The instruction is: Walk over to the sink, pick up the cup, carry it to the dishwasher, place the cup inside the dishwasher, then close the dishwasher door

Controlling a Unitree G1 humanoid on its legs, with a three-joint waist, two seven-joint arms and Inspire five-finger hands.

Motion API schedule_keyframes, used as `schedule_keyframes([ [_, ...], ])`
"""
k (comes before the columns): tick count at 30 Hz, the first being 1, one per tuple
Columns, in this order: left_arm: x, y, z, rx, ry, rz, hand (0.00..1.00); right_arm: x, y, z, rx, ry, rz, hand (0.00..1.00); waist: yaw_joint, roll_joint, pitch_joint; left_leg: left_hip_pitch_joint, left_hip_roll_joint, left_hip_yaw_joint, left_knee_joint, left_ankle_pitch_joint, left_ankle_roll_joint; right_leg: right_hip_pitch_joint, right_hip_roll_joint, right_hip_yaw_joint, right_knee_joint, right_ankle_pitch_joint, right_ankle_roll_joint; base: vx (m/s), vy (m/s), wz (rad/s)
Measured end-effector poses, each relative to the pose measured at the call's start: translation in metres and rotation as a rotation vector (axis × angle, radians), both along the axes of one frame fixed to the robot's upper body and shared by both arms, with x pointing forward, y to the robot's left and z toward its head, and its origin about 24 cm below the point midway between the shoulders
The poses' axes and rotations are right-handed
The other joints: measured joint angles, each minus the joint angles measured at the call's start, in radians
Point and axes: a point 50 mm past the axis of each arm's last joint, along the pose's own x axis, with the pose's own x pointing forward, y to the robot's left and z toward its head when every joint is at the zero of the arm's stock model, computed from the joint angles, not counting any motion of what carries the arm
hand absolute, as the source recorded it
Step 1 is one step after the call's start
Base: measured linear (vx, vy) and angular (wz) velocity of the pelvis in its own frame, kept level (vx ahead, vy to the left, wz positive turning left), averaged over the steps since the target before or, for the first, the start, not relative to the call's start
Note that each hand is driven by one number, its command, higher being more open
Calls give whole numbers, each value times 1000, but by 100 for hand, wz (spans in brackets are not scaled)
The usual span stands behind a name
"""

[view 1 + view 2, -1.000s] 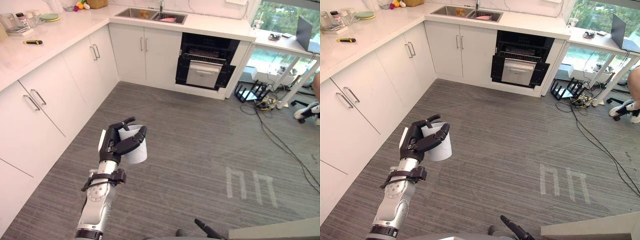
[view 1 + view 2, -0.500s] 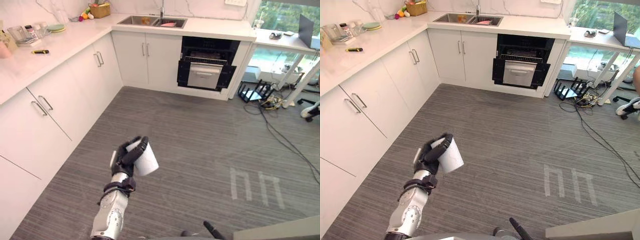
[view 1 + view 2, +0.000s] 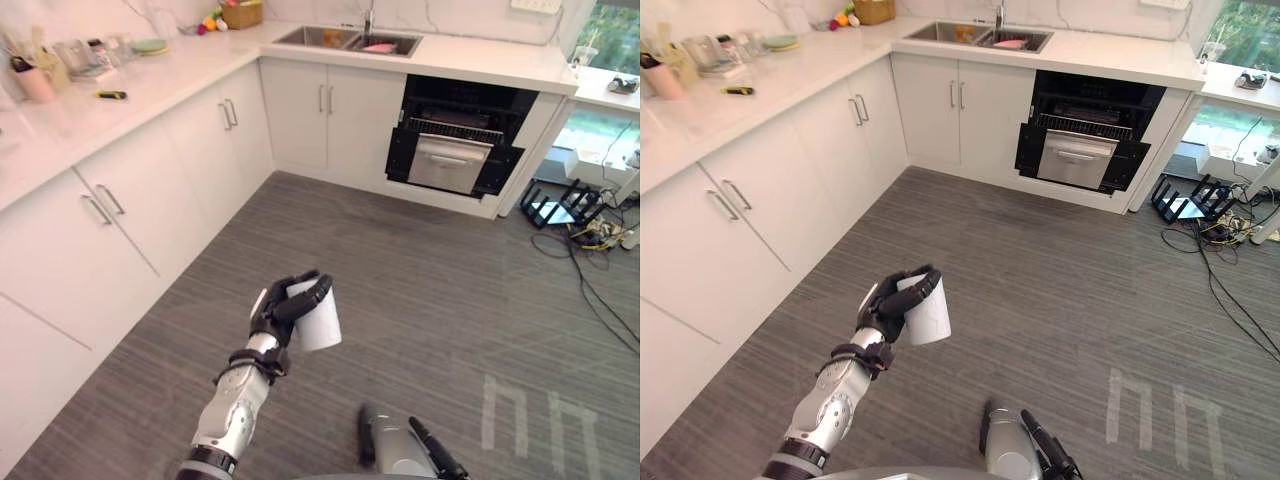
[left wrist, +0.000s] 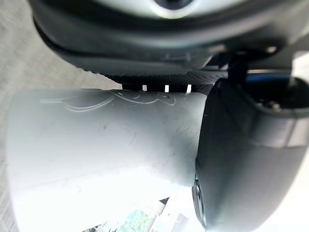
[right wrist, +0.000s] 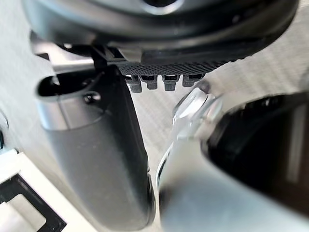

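Open floor [image 3: 450, 260] surrounds left hand [image 3: 278, 312] gripping cup [image 3: 323, 325].

grey floor [image 3: 420, 260]: open passage is being offered from the raised cup [image 3: 320, 318] to the dishwasher [image 3: 455, 150]. dishwasher mouth: is being shown open, partly taken up by a steel panel [image 3: 447, 165]. left flank: is being walled by white cabinets [image 3: 130, 200]. right flank: is being cluttered by cables [image 3: 590, 235] and a black stand [image 3: 555, 205].
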Motion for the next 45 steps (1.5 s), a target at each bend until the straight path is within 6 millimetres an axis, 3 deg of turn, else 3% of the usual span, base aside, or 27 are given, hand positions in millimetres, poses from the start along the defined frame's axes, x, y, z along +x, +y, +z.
schedule_keyframes([
  [1, 0, -3, 3, -10, -9, -8, 0, 9, -2, 3, -16, -26, 20, 100, 0, 7, -4, 6, 13, 16, 45, 23, -11, -14, 9, 0, 76, -51, -63, 430, -290, -26],
  [3, -1, -10, 4, -38, -11, -19, 0, 17, -3, 7, -41, -61, 28, 100, -2, 9, -7, 0, 30, 16, 131, 70, -23, -1, 17, -10, 138, -126, -68, 432, -318, -11],
  [5, -4, -19, 3, -67, -10, -23, 0, 24, -3, 11, -69, -83, 36, 100, -1, 12, -9, -68, 62, 15, 345, 164, -103, 53, 38, -18, 148, -201, -83, 442, -301, -1],
  [6, -7, -21, 3, -68, -10, -21, 0, 25, -2, 12, -75, -86, 51, 100, 2, 18, -13, -130, 87, 5, 489, 249, -165, 85, 48, -17, 138, -225, -88, 358, -198, -12],
  [8, -19, -22, 0, -81, -5, 1, 0, 26, -5, 15, -121, -84, 113, 100, 19, 39, -17, -275, 162, 12, 811, 462, -183, 188, 109, 1, 71, -254, -109, 526, -142, -38],
  [9, -26, -20, -2, -94, 4, 27, 0, 28, -6, 17, -154, -85, 155, 100, 32, 49, -20, -355, 177, 25, 976, 409, -119, 257, 135, 27, 31, -263, -131, 602, -110, -54],
  [10, -29, -17, -2, -97, 7, 42, 0, 30, -7, 19, -165, -92, 166, 100, 36, 46, -19, -391, 171, 36, 1024, 377, -88, 291, 140, 41, 10, -268, -132, 508, -46, -71],
  [12, -35, 0, -3, -103, 5, 114, 0, 52, -9, 28, -204, -164, 223, 100, 72, 40, -20, -529, 126, 93, 971, 233, 3, 393, 141, 130, -85, -263, -124, 488, 4, -103],
  [14, -36, 12, -2, -92, -13, 163, 0, 77, -8, 38, -226, -239, 271, 100, 98, 37, -17, -592, 90, 126, 675, 176, 4, 440, 124, 192, -125, -251, -105, 540, 70, -106],
  [16, -39, 21, 2, -91, -32, 204, 0, 96, -6, 48, -246, -304, 307, 100, 98, 36, -16, -599, 39, 125, 243, 227, -32, 495, 99, 214, -170, -252, -102, 587, 136, -57],
  [17, -40, 22, 7, -95, -56, 210, 0, 102, -9, 52, -267, -328, 316, 100, 99, 50, -14, -606, 28, 124, 49, 294, -81, 532, 101, 222, -195, -259, -91, 574, 209, -35],
  [18, -40, 22, 10, -91, -80, 208, 0, 103, -9, 53, -272, -332, 316, 100, 106, 52, -14, -614, 24, 126, -6, 316, -84, 587, 99, 226, -208, -296, -46, 578, 228, -39],
  [20, -39, 27, 6, -71, -69, 214, 0, 101, -4, 49, -256, -319, 312, 100, 122, 29, -22, -595, 2, 110, 75, 450, 13, 644, 58, 251, -190, -344, -20, 594, 281, -56],
  [21, -40, 34, 3, -56, -60, 230, 0, 102, -3, 50, -254, -322, 318, 100, 123, 15, -25, -599, -24, 104, 130, 427, 55, 637, 27, 257, -142, -339, -17, 706, 357, -49],
  [24, -38, 38, 5, -49, -69, 245, 0, 100, -7, 48, -252, -303, 306, 100, 102, -24, -26, -585, -95, 123, 189, 351, 91, 584, -51, 226, 33, -307, 34, 536, 237, 11],
  [26, -36, 36, 6, -32, -78, 236, 0, 92, -11, 45, -243, -270, 269, 100, 96, -53, -25, -510, -164, 130, 210, 261, 124, 513, -129, 175, 302, -167, 129, 723, 245, 26],
  [27, -35, 36, 7, -13, -83, 232, 0, 87, -10, 43, -246, -254, 267, 100, 88, -60, -30, -457, -190, 121, 193, 225, 136, 453, -163, 172, 457, -60, 137, 508, 154, 21],
  [28, -35, 35, 8, -12, -84, 232, 0, 86, -9, 42, -248, -250, 276, 100, 85, -61, -29, -430, -201, 116, 180, 213, 141, 412, -175, 164, 545, -80, 120, 469, 110, 25],
  [30, -32, 38, 10, 9, -91, 237, 0, 76, 4, 38, -237, -227, 311, 100, 61, -57, -28, -284, -219, 64, 71, 197, 153, 268, -167, 111, 701, -223, 3, 451, 51, 42],
  [33, -19, 26, 21, 14, -143, 166, 0, 70, 19, 43, -216, -264, 310, 100, 28, -44, -20, -176, -184, -19, 5, 174, 136, 97, -75, 103, 500, -315, -15, 395, -79, 73],
  [35, -13, 13, 28, 19, -175, 107, 0, 74, 23, 55, -225, -328, 288, 100, 15, -31, -12, -125, -152, -54, 21, 131, 108, 35, -32, 108, 233, -284, 11, 499, -198, 63],
  [37, -11, 6, 31, 12, -193, 70, 0, 81, 27, 67, -242, -398, 288, 100, 17, -31, -14, -62, -129, -45, 45, 56, 78, 2, -9, 80, 37, -187, 26, 534, -229, 12],
  [38, -13, 7, 34, 10, -205, 65, 0, 86, 30, 75, -252, -450, 300, 100, 19, -58, -36, -21, -140, -34, 51, 8, 55, -13, -20, 18, -20, -94, 9, 755, -331, -13],
  [39, -14, 4, 34, -3, -206, 60, 0, 93, 28, 85, -280, -513, 309, 100, 19, -61, -58, 33, -141, -26, 52, -42, 33, -19, -22, 6, 25, 47, -107, 752, -327, -23],
  [42, -14, -10, 33, -26, -198, 37, 0, 108, 16, 96, -330, -562, 304, 100, 15, 19, -81, 22, -64, 51, 117, -27, 30, -20, 40, -17, 69, -53, -117, 512, -236, -8],
  [44, -14, -19, 35, -37, -208, -3, 0, 109, 12, 106, -359, -595, 265, 100, -4, 22, -80, -16, -7, 108, 283, 43, 13, 37, 41, -63, 92, -133, -123, 535, -298, 47],
  [45, -14, -22, 36, -53, -210, -2, 0, 107, 10, 113, -378, -621, 236, 100, -11, 19, -68, -66, 35, 115, 466, 131, -28, 101, 46, -73, 93, -177, -121, 446, -264, 42],
])
